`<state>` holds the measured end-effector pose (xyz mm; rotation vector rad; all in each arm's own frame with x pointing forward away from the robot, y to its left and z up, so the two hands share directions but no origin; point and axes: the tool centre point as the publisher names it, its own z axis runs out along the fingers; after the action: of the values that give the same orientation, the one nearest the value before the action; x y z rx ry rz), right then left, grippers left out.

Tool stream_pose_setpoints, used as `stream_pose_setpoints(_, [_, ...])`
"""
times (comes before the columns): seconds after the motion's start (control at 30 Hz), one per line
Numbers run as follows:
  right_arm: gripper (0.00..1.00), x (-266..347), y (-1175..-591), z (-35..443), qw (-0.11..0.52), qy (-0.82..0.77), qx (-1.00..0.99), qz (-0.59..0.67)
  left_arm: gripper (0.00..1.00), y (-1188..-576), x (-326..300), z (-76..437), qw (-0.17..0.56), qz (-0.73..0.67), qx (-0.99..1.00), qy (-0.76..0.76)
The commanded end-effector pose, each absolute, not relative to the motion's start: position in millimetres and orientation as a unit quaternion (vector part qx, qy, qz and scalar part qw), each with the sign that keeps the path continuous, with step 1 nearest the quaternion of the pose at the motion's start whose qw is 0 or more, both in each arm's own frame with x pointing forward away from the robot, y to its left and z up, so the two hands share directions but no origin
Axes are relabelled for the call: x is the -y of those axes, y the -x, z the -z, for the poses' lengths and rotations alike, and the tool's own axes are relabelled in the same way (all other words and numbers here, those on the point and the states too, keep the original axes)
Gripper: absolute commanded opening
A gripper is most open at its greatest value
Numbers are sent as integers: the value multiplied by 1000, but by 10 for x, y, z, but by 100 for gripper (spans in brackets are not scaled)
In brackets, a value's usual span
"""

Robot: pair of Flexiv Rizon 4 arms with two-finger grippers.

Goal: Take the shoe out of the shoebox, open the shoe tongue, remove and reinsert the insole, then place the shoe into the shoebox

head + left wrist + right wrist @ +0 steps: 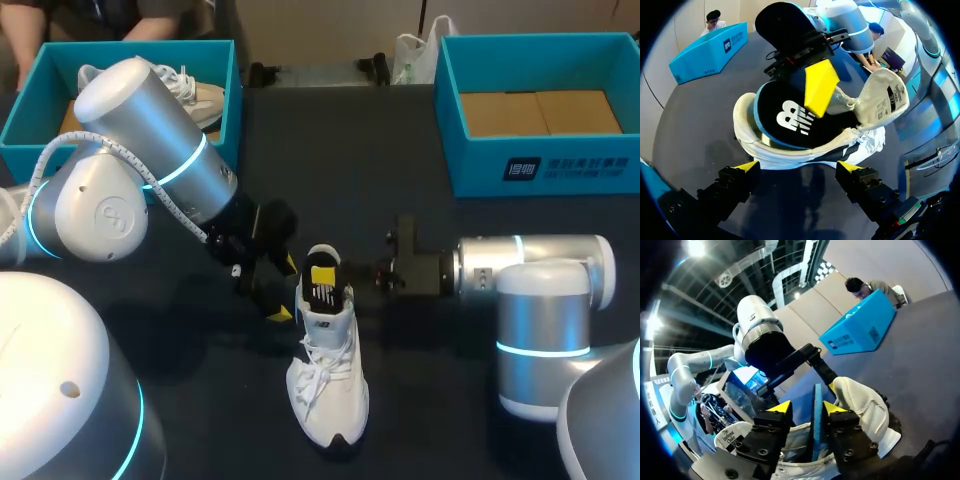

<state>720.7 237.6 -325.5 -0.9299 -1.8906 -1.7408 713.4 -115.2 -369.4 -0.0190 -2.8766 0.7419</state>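
HEAD VIEW: The white shoe [328, 385] lies on the dark table [430, 360] near the centre, toe at 6 o'clock and heel at 12. A black insole [322, 297] stands up out of its opening. Our left gripper [280, 288] sits just beside the heel at the shoe's 9 o'clock. Our right gripper [328, 272] comes in from 3 o'clock, its yellow tip at the insole. 2 blue shoeboxes stand well apart from the shoe. The left shoebox [120, 48], at 11 o'clock on the table, has a second shoe [200, 98] inside. The right shoebox [540, 165] is at 1 o'clock.

LEFT WRIST VIEW: Our left gripper [800, 167] has its 2 fingers spread wide with nothing pinched. The shoe [775, 155] stands on its sole just ahead, at the gripper's 12 o'clock. The insole [790, 117] is tilted half out of the shoe, and the tongue [887, 100] is folded open beside it. A yellow finger of our right gripper [820, 87] is just off the insole's face.

RIGHT WRIST VIEW: Our right gripper [807, 407] is closing on the insole [816, 430] edge-on, 1 yellow tip on each side. The shoe [860, 402] lies just beside and under the fingers.
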Motion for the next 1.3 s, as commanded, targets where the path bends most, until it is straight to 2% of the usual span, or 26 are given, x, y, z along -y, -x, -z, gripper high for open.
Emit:
stream_pose_setpoints(0.03, [0, -2407, -7219, 3253, 195, 347, 683, 613, 100, -7128, 1151, 3698, 84, -248, 965, 6])
stream_pose_setpoints(0.67, [0, -2355, -6923, 3575, 218, 397, 654, 606, 100, -7128, 1151, 3698, 84, -248, 965, 6])
stream_pose_setpoints(0.7, [5, -2355, -6923, 3548, 215, 395, 655, 607, 100, -7128, 1151, 3698, 84, -248, 965, 6])
stream_pose_setpoints(0.77, [29, -2354, -6934, 3484, 210, 389, 659, 609, 100, -7128, 1151, 3698, 84, -248, 965, 6])
stream_pose_setpoints(0.83, [29, -2354, -6934, 3484, 210, 389, 659, 609, 100, -7128, 1151, 3698, 84, -248, 965, 6])
stream_pose_setpoints(0.87, [45, -2348, -6954, 3386, 200, 378, 669, 608, 100, -7128, 1151, 3698, 84, -248, 965, 6])
stream_pose_setpoints(1.13, [51, -2293, -7028, 3226, 186, 361, 695, 593, 100, -7128, 1151, 3698, 84, -248, 965, 6])
stream_pose_setpoints(1.3, [49, -2243, -7088, 3202, 185, 361, 709, 577, 100, -7128, 1151, 3698, 84, -248, 965, 6])
